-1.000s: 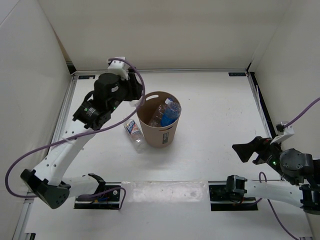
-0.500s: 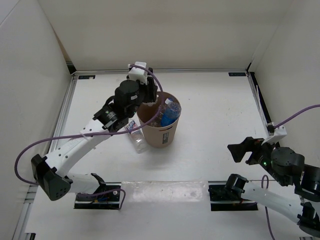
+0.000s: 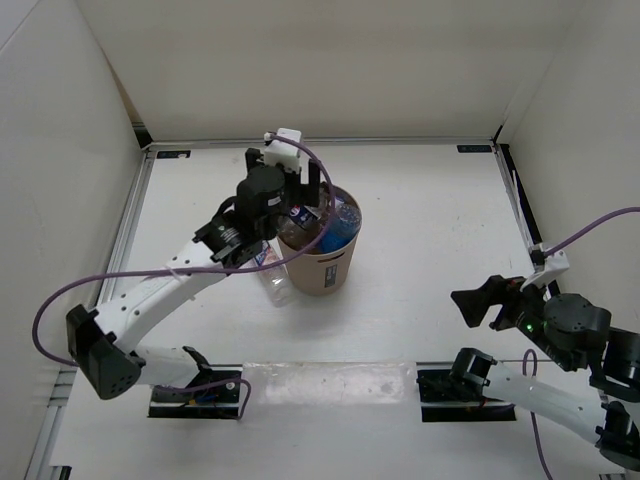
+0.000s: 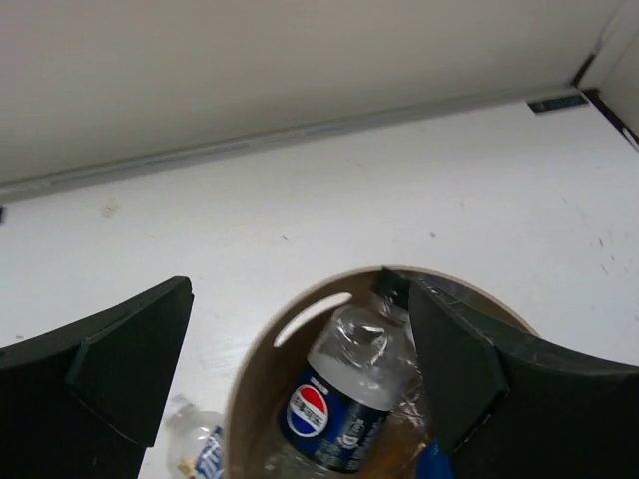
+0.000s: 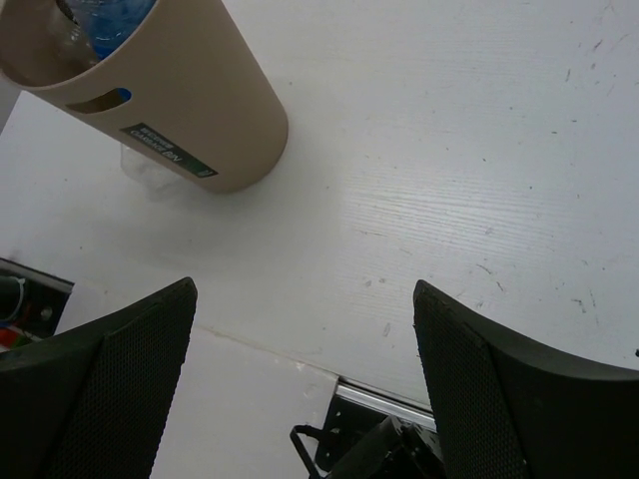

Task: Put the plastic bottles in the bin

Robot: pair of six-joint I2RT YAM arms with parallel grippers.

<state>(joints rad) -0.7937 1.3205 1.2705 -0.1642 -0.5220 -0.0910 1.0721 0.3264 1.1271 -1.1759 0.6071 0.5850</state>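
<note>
Left claw (image 4: 300,334) hangs spread wide over the bin (image 3: 320,272), Pepsi bottle (image 4: 337,401) inside. Right claw (image 5: 303,344) is spread too. Another bottle (image 3: 272,283) lies on the table (image 3: 430,215) beside the bin.

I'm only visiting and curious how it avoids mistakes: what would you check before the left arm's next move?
1. Left gripper open and empty: ok.
2. Pepsi bottle down inside the bin: ok.
3. Bin upright: ok.
4. All bottles binned: not ok, one bottle lies outside, beside the bin.
5. Right gripper open, well clear of the bin: ok.
6. Room in the bin for that bottle: cannot tell.
</note>
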